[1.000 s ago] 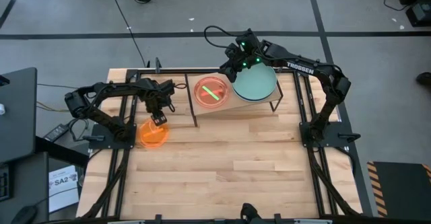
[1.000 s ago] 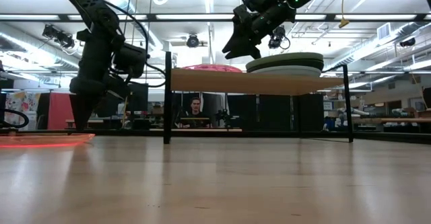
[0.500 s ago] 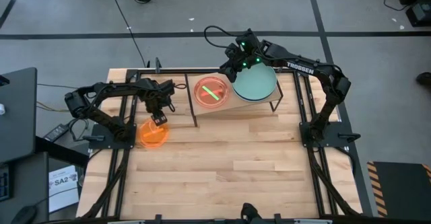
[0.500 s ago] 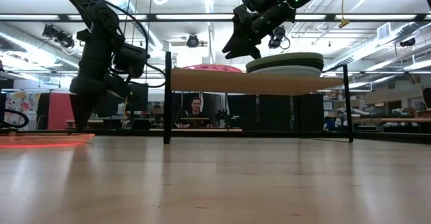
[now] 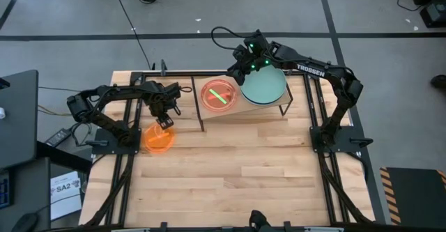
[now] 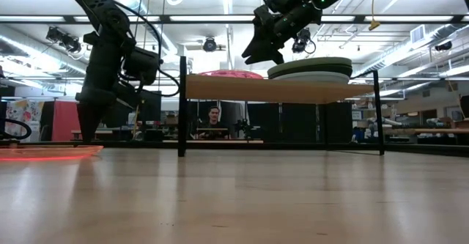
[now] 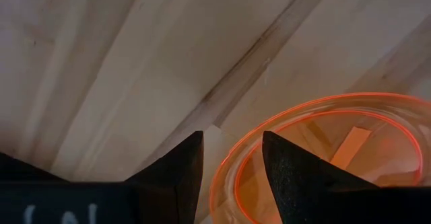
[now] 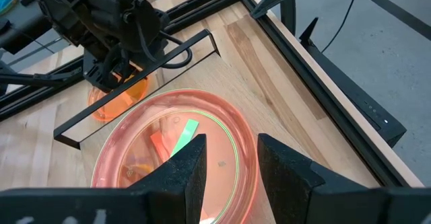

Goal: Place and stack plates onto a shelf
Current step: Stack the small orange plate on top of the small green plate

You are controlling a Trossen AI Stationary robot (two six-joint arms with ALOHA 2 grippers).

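Translucent orange plate (image 5: 159, 138) looks light, thin, slippery; left gripper (image 7: 231, 165) straddles its rim, fingers narrowly parted, the best hold.

Bright overhead lighting, soft shadows, blurred foreground

- Shelf (image 5: 230, 110), upper centre of the high view: both positions occupied by plates.
- Tabletop (image 5: 230, 176), lower half: unobstructed.
- Orange plate (image 5: 159, 138), left: under the left gripper (image 5: 164, 123).
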